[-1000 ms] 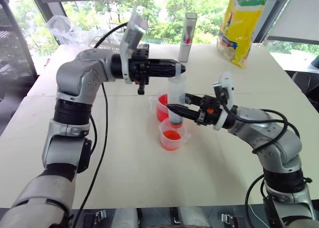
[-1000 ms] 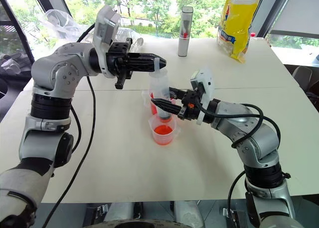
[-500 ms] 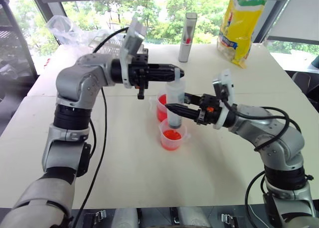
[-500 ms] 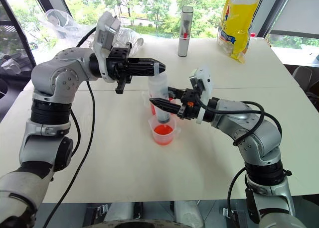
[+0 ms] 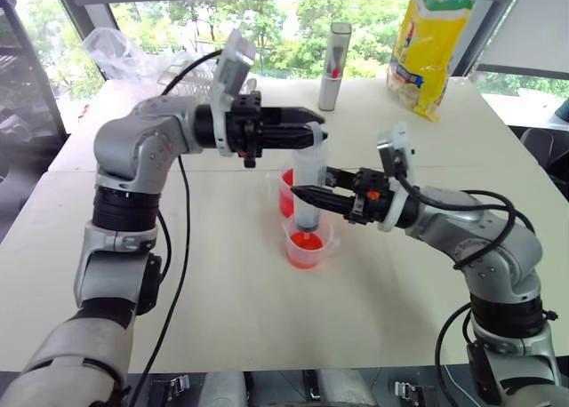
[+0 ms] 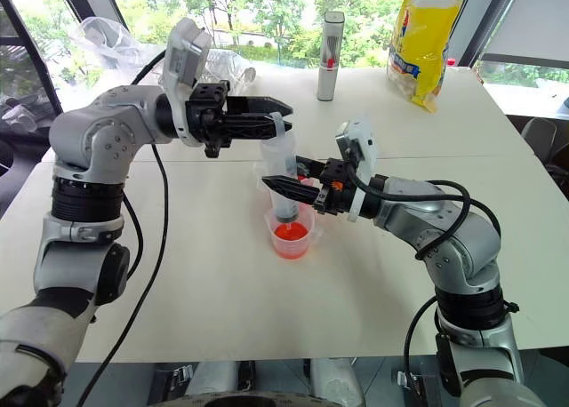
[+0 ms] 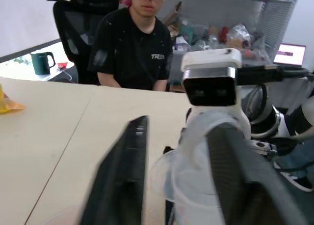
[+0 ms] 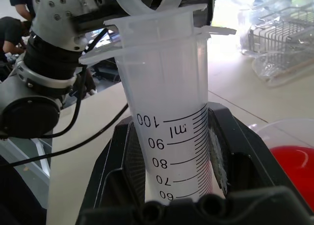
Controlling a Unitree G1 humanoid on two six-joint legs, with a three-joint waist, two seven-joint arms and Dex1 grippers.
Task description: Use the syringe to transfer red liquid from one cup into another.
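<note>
From my head, my right pincer (image 5: pixel 298 194) clamps the syringe (image 5: pixel 308 187) upright, tip dipped into the front cup (image 5: pixel 309 244) on the worktop (image 5: pixel 240 291); my left pincer (image 5: pixel 313 123) gapes around the plunger top. Left wrist: my fingers (image 7: pixel 122 181) stand apart, flanking the plunger. Right wrist: the barrel sits gripped. I should let go of the plunger, keeping the barrel vertical.

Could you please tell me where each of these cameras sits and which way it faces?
Head views: look forward and down at the table; both arms show, the syringe over the cups.
Left wrist view: looks along the left gripper toward a seated person.
Right wrist view: looks along the right gripper, shut on the syringe.
Shared: all views show the syringe.
</note>
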